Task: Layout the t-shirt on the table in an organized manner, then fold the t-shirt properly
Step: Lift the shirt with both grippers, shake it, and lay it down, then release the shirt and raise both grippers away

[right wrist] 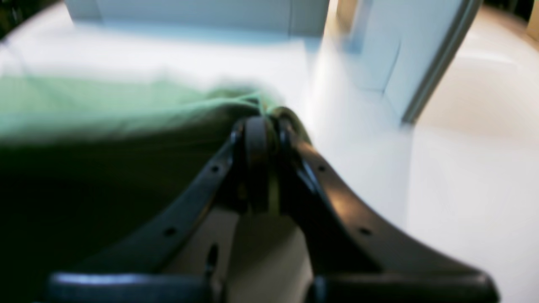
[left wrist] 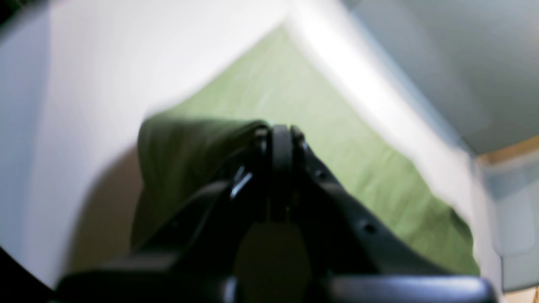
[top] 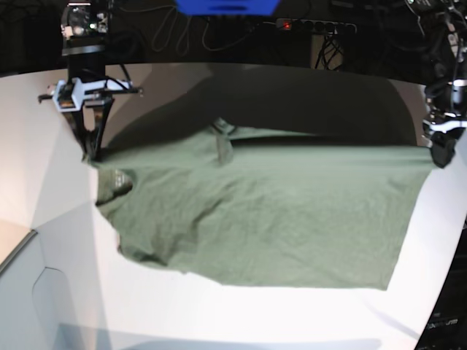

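Right gripper [top: 93,154] at 9 o'clock, jaws clenched on the t-shirt's [top: 270,219] collar-side corner; olive shirt lies spread across the middle of the white table [top: 219,313], wrinkled, a fold raised near 11 o'clock; left gripper [top: 441,159] at 3 o'clock, jaws clenched on the hem corner.

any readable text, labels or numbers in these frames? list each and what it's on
None can be read.
The t-shirt: a small pale patch inside the collar in the base view, too small to read.
Both wrist views: blurred, no lettering visible on the left gripper, the right gripper or the table.
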